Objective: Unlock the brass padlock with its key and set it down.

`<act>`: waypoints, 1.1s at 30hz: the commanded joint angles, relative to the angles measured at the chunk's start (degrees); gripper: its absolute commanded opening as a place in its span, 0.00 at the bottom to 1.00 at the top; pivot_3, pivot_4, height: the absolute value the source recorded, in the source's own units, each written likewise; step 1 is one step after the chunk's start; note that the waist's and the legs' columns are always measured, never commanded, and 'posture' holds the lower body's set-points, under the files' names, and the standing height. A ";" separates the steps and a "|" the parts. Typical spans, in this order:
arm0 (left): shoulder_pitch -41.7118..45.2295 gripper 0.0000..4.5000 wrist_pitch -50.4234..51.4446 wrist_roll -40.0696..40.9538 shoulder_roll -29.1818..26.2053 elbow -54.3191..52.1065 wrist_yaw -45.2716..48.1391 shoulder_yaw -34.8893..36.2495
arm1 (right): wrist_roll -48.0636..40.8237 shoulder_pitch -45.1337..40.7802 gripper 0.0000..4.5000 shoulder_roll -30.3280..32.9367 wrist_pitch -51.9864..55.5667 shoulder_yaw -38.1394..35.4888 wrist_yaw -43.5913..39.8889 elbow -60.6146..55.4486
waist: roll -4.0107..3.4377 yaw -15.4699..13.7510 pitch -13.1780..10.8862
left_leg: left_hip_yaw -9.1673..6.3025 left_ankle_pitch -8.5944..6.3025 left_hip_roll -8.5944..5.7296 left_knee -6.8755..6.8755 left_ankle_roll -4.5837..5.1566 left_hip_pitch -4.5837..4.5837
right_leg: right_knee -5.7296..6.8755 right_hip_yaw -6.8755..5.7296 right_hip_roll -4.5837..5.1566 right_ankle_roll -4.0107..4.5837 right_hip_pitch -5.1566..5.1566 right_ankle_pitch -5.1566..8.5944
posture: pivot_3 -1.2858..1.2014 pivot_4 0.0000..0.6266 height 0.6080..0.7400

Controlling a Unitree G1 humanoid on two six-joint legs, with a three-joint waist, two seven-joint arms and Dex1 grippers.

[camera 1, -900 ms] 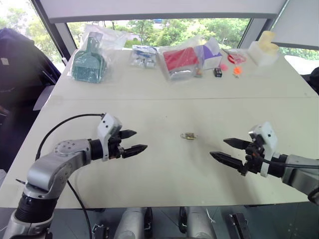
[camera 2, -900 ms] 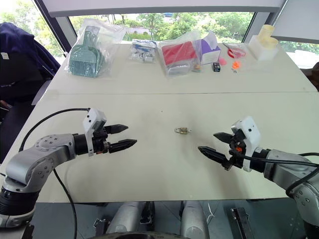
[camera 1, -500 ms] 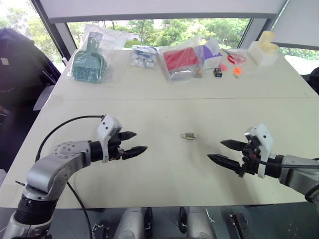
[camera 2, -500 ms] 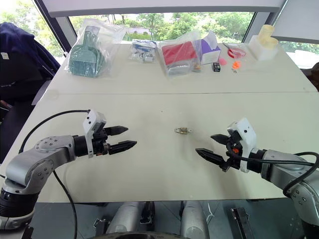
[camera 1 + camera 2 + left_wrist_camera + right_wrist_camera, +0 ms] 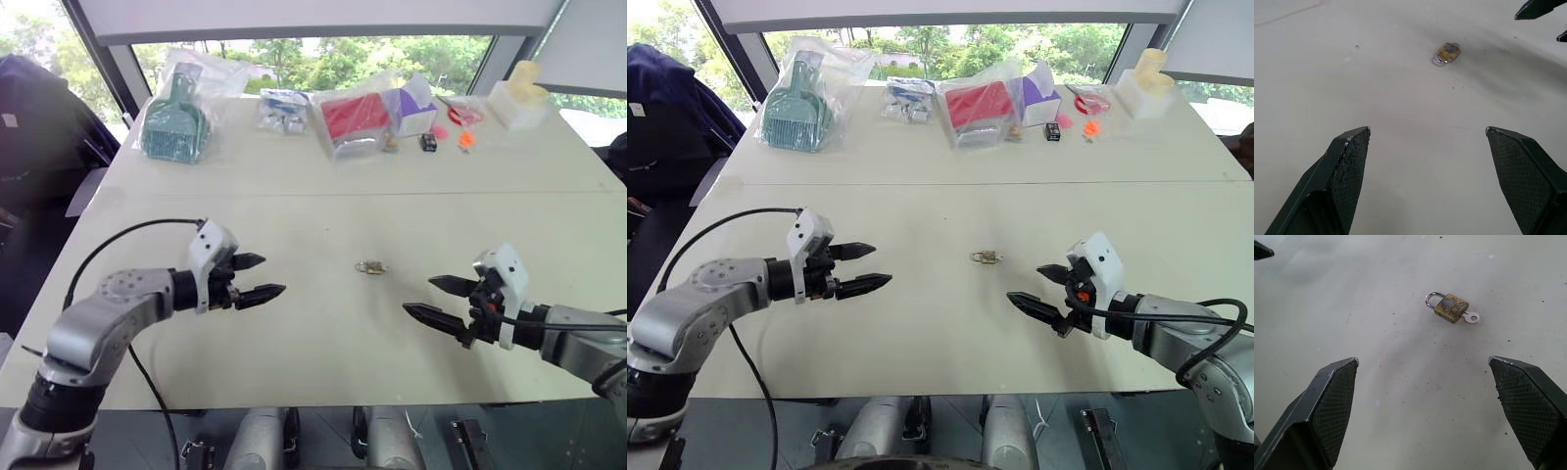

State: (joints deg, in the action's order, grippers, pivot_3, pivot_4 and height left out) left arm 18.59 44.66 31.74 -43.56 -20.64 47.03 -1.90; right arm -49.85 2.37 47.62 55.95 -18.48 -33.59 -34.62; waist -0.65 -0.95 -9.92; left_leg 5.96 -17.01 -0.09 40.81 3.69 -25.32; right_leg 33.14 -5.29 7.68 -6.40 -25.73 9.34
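The brass padlock (image 5: 1451, 308) lies flat on the desk (image 5: 323, 333), the key (image 5: 1470, 317) already in its keyhole, between the spread, empty left pincer (image 5: 257, 277) and the nearer right pincer (image 5: 435, 301), seemingly poised to close in.

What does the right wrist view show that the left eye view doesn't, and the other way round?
Right wrist view alone: the key sticking out of the padlock, shackle closed. Left eye view alone: both open grippers, left and right, flanking the padlock, plus bagged items along the table's far edge. Shared: the padlock lying untouched on the table.
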 commanded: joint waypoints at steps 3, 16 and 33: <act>18.82 0.88 -8.16 -9.19 0.99 12.75 7.58 -9.04 | -0.80 -1.81 0.98 -0.28 1.15 -1.29 1.90 0.77 | 0.04 -1.06 -0.01 | 0.01 0.01 -0.02 0.01 0.00 -0.01 | 0.00 0.00 0.00 0.02 0.01 -0.02 | 0.52 0.24 0.96; 45.79 0.88 -31.72 -26.18 28.73 60.93 24.32 -26.91 | -1.17 0.26 0.98 -3.34 1.49 -6.31 8.13 -1.54 | 0.11 -1.30 -0.05 | 0.06 0.01 -0.06 0.12 0.41 -0.09 | -0.07 0.00 0.01 -0.01 0.03 -0.02 | 0.52 0.24 0.96; 49.65 0.71 -45.39 -41.65 44.79 86.23 15.12 -27.31 | -1.56 3.24 1.00 -7.84 -0.11 -6.00 13.79 -5.36 | 0.15 -1.54 -0.01 | -0.04 -0.06 -0.05 0.27 0.55 -0.03 | -0.12 -0.02 0.08 -0.02 0.22 -0.02 | 0.52 0.24 0.96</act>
State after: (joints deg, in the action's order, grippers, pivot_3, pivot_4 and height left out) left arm 68.42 -0.65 -7.31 0.74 64.23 63.55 -28.41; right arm -50.88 5.67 39.98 56.95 -23.51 -20.01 -38.06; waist -0.49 -2.49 -9.93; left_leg 5.92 -17.07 -0.15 41.08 4.25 -25.35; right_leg 33.02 -5.31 7.77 -6.42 -25.50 9.31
